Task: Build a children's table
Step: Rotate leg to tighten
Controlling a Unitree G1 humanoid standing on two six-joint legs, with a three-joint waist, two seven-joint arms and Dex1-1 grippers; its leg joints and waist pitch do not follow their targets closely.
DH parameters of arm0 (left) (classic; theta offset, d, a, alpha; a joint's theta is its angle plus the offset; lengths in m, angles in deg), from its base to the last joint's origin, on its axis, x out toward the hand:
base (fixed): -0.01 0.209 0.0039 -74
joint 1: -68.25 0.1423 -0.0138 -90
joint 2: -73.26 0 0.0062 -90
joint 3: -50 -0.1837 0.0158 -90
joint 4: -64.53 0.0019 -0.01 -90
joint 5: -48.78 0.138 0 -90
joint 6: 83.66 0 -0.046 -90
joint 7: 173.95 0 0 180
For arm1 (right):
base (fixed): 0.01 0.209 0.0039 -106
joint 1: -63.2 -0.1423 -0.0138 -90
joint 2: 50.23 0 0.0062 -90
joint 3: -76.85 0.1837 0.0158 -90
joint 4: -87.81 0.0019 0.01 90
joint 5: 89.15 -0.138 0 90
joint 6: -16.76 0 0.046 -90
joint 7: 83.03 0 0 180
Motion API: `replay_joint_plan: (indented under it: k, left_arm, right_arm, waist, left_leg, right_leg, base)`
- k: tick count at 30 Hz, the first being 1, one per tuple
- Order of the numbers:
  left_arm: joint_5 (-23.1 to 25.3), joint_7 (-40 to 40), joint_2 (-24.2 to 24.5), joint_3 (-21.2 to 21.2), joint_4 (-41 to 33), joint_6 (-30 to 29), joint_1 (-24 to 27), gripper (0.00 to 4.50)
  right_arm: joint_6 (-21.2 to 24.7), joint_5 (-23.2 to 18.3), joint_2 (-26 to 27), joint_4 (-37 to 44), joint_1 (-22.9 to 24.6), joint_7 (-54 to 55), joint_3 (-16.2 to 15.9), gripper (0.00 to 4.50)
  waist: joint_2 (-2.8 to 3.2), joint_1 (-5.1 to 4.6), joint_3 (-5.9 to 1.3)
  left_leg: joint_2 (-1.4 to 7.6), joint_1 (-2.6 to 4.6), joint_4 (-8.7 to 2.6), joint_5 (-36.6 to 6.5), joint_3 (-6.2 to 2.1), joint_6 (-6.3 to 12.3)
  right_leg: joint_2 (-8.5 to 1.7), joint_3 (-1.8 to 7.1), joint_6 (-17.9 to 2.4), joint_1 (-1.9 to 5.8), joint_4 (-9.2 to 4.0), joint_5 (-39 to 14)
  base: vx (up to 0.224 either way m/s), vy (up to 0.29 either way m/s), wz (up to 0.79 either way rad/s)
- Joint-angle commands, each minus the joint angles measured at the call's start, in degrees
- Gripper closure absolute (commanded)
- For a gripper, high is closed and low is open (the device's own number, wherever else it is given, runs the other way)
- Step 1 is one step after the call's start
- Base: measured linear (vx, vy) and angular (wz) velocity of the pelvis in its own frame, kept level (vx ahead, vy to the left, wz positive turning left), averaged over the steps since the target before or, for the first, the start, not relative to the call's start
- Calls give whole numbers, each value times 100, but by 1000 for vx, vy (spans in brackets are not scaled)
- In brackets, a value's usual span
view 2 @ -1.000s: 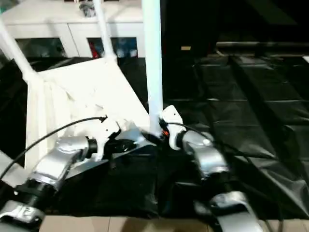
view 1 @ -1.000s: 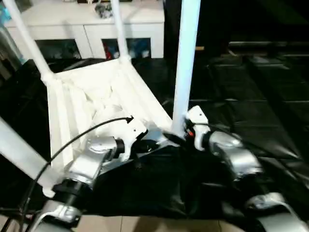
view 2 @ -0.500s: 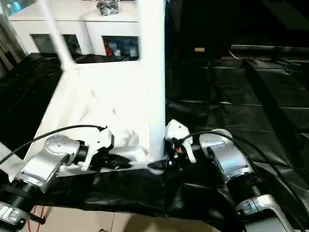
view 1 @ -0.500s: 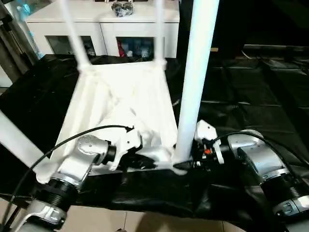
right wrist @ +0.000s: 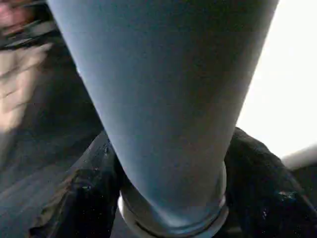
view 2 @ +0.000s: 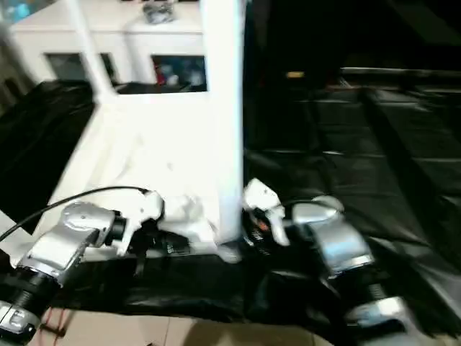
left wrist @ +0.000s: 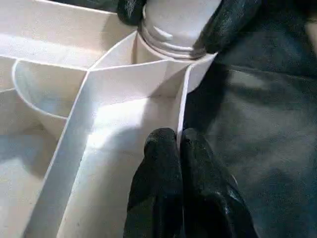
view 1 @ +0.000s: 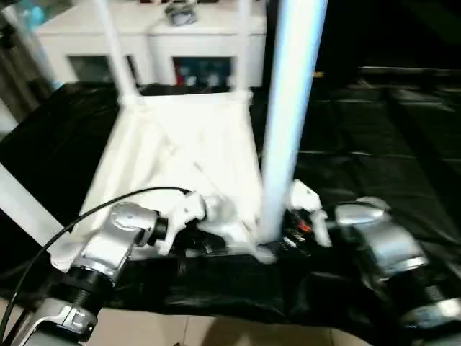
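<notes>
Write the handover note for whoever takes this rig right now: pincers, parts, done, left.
Left pincer: shut, pinching the thin edge wall of the tabletop beside the near right corner socket.
Right pincer: fingers on both sides of the near right leg at its base, where it sits in that socket.
Parts: tabletop lies ribbed side up on the black sheet; all four legs stand in the corners.
Done: legs placed.
Left: check that the near right leg is fully seated; turn the table upright.
</notes>
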Motion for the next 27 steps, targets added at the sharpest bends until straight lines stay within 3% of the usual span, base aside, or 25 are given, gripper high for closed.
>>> replay_joint_plan:
  k: [1, 2, 4, 7, 9, 12, 13, 16, 20, 22, 24, 27]
  left_arm:
    - [-82, -492, -399, -4, -84, -111, -125, 450]
    - [-45, -713, -506, 22, -76, -152, -123, 450]
    - [-32, -791, -544, 20, -77, -169, -118, 450]
    - [195, -1526, -901, 1, -64, -283, -78, 450]
    - [232, -1633, -971, -18, -83, -318, -63, 450]
    - [193, -1641, -1145, -118, -287, -492, 31, 450]
    - [196, -1649, -1165, -131, -322, -513, 44, 450]
    - [127, -1478, -1086, -175, -407, -485, 73, 450]
    - [16, -1114, -917, -236, -562, -410, 142, 450]
    - [-73, -823, -772, -279, -689, -481, 186, 450]
    - [-94, -580, -620, -328, -724, -406, 194, 450]
    - [-127, -226, -395, -348, -710, -318, 159, 450]
  right_arm:
    - [-4, 282, 409, -301, 30, 689, -299, 192]
    - [117, 291, 607, -429, 13, 1114, -179, 192]
    - [173, 293, 686, -468, 10, 1267, -139, 192]
    - [393, 521, 1172, -675, 10, 2350, -48, 192]
    - [433, 570, 1264, -724, -6, 2545, -33, 192]
    - [165, 629, 1400, -773, -44, 2569, -90, 192]
    - [77, 558, 1431, -791, -64, 2530, -28, 157]
    - [146, 237, 1363, -680, -112, 2163, 146, 119]
    - [167, 143, 1069, -413, -90, 1609, 11, 88]
    - [84, 59, 751, -168, -27, 962, -178, 78]
    - [82, -102, 481, 45, 23, 359, -279, 78]
    - [83, -329, 31, 366, 81, -639, -410, 78]
  waist:
    - [-44, 0, -218]
    - [-47, -67, -189]
    - [-39, -99, -188]
    - [-39, -131, -200]
    - [-40, -170, -207]
    - [-17, -188, -199]
    - [-3, -199, -199]
    - [28, -200, -208]
    - [12, -165, -259]
    - [16, -139, -301]
    - [18, -119, -335]
    - [2, -12, -378]
  left_leg:
    - [83, -1, -460, -1455, -29, 38]
    - [72, 11, -481, -1736, -51, -25]
    - [66, 42, -495, -1886, -69, -43]
    - [78, 61, -492, -1823, -56, -25]
    - [62, 53, -495, -1801, -61, -55]
    - [71, 43, -500, -1927, -62, 0]
    - [71, 42, -502, -1968, -61, 10]
    - [71, 44, -502, -1969, -61, 37]
    - [91, 33, -487, -1626, -45, 121]
    - [88, 15, -434, -1096, -33, 289]
    - [75, -19, -383, -677, -20, 476]
    - [81, -29, -300, -220, 3, 793]
  right_leg:
    - [-306, 200, -1026, 269, -518, -1921]
    - [-306, 195, -860, 257, -567, -2419]
    - [-306, 193, -759, 241, -605, -2647]
    - [-290, 221, -812, 207, -601, -2396]
    - [-284, 203, -850, 223, -594, -2297]
    - [-292, 210, -821, 211, -607, -2356]
    - [-290, 212, -826, 202, -612, -2332]
    - [-284, 217, -865, 204, -601, -2210]
    - [-282, 231, -1074, 253, -544, -1474]
    - [-260, 223, -1320, 304, -448, -477]
    - [-260, 213, -1471, 338, -374, 200]
    - [-246, 199, -1597, 349, -295, 853]
  base:
    - [0, 0, 0]
    - [0, 0, 0]
    - [0, 0, 0]
    - [0, 0, 0]
    - [0, 0, 0]
    - [0, 0, 0]
    - [0, 0, 0]
    - [0, 0, 0]
    - [0, 0, 0]
    - [59, -2, 5]
    - [0, 0, 0]
    - [0, 0, 0]
